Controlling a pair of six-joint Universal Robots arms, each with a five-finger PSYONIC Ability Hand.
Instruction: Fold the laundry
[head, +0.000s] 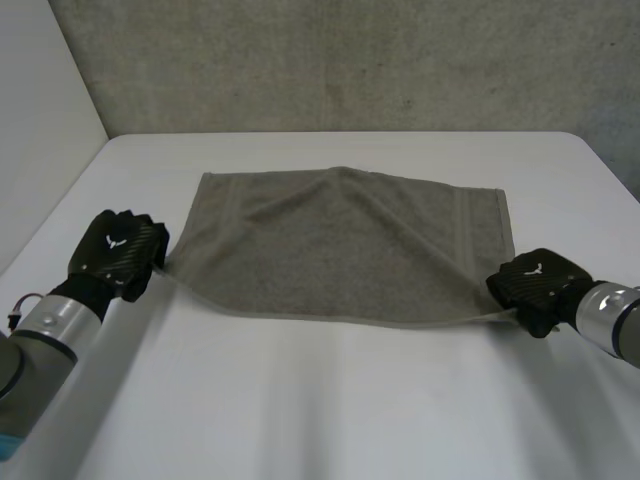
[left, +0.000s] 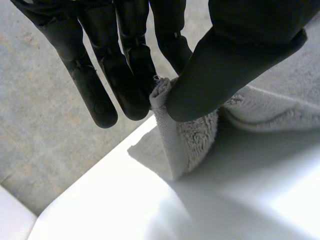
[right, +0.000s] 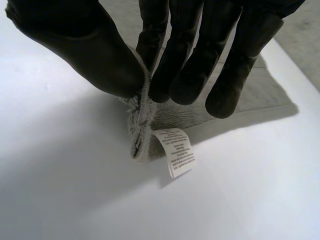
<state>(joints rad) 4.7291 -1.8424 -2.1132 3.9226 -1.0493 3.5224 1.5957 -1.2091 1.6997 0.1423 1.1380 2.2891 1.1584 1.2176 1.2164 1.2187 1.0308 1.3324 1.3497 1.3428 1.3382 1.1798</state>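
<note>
Left wrist view: thumb and straight fingers of the left hand pinch a bunched corner of the grey towel, held up from the white table. Right wrist view shows the right hand doing likewise, with the thumb pressed against the fingertips and the towel's other near corner between them. A white care label hangs just beneath. Head view: the towel lies spread over the table's middle, its near edge stretched between the two hands — left hand at the near left corner, right hand at the near right — with a concrete wall beyond.
</note>
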